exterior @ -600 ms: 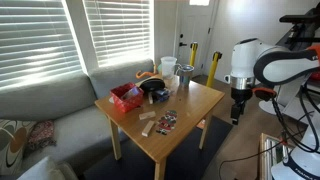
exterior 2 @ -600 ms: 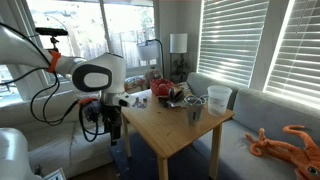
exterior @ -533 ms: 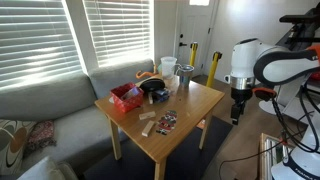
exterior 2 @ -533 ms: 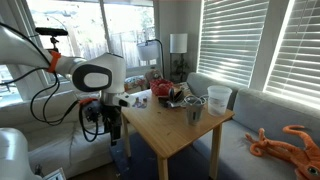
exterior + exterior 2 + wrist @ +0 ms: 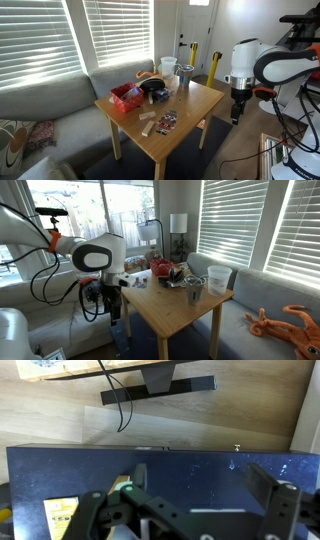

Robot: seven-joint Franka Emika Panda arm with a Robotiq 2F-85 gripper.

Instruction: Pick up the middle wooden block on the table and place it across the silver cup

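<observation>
Small tan wooden blocks lie together on the light-wood table [image 5: 195, 103], near its front corner; the middle wooden block [image 5: 149, 123] is too small to tell apart clearly. The silver cup [image 5: 184, 80] stands upright at the far side of the table, beside the white jug [image 5: 168, 68]; it also shows in an exterior view [image 5: 195, 292]. My gripper [image 5: 237, 114] hangs off the table's side, about level with the tabletop and pointing at the floor [image 5: 113, 308]. In the wrist view the gripper [image 5: 200, 488] is open and empty over a dark blue rug [image 5: 200, 465].
A red box [image 5: 125, 97] and dark objects crowd the table's back; an orange toy lies on the sofa. A colourful packet [image 5: 168, 121] lies beside the blocks. A grey sofa [image 5: 60, 110] runs behind the table. The table edge [image 5: 140, 298] is close to my arm.
</observation>
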